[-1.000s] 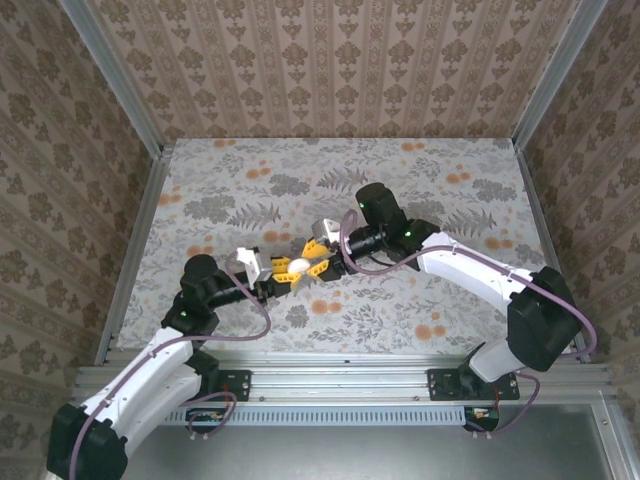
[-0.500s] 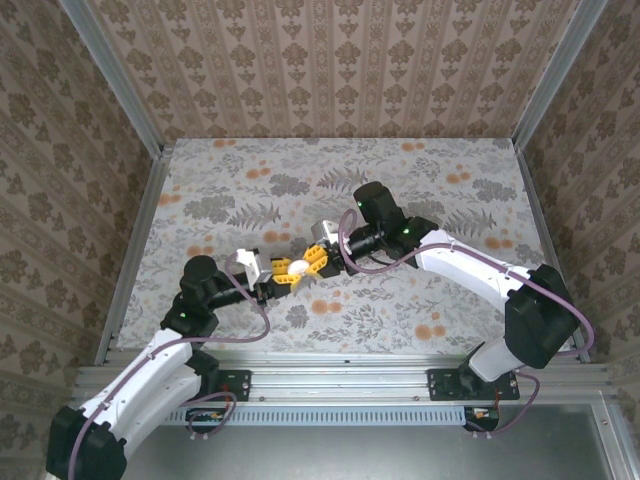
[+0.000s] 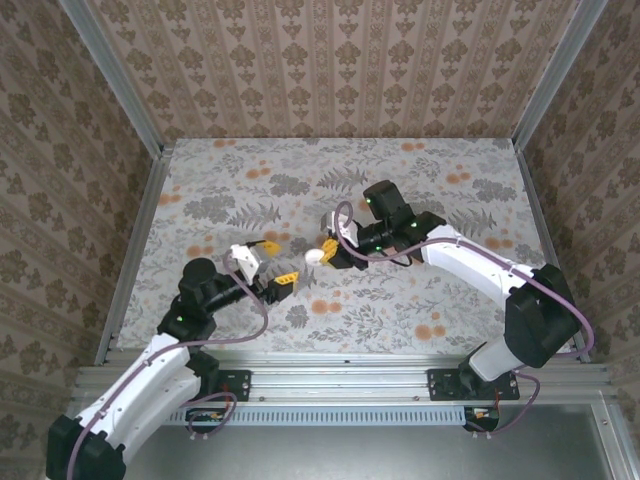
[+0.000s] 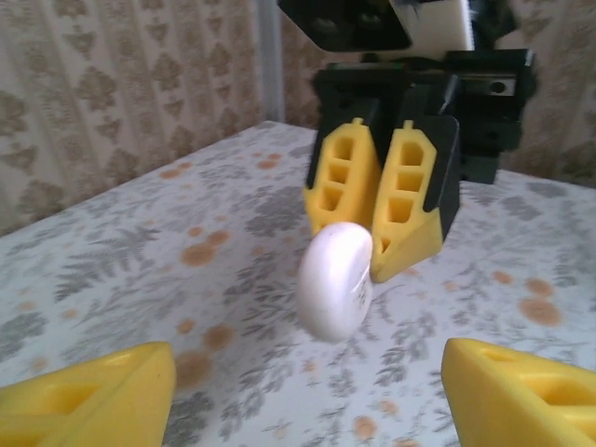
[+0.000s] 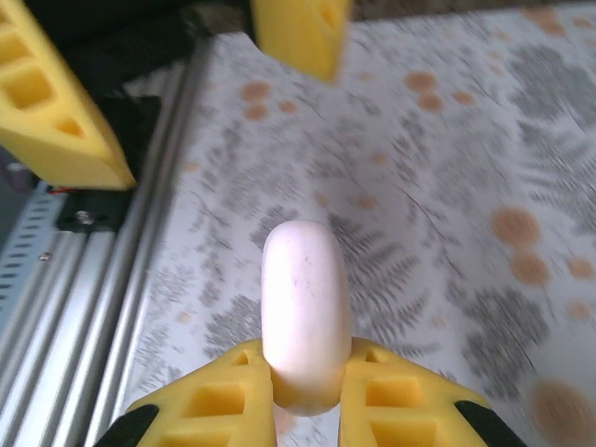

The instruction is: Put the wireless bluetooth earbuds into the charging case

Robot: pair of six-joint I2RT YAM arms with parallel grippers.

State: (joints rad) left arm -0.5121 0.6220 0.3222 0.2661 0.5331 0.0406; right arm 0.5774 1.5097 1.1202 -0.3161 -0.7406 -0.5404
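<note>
Viewing from overhead, we find the right gripper [image 3: 322,254] closed on the charging case [image 3: 314,256], a pale pinkish-white rounded disc, near the middle of the floral table [image 3: 450,300]. The left gripper [image 3: 277,261] sits just to the left of it, pointing toward it, with its jaws spread wide and nothing between them. The case lies beyond the left fingertips, apart from them.

From the left wrist camera, we see the case [image 4: 335,279] clamped edge-on between the two yellow fingers [image 4: 410,196] of the right gripper. It protrudes past their tips toward the camera, and the table shows behind and below it. The left gripper's own fingers [image 4: 93,396] appear at the bottom corners, well apart on either side of the case.

From the right wrist camera, we see the case [image 5: 305,312] standing upright. Its lower part is pinched between the right fingers [image 5: 214,400], and most of its body extends beyond them. The two left fingers [image 5: 56,102] face it from across the gap, without contact.

We cannot make out the earbuds.
</note>
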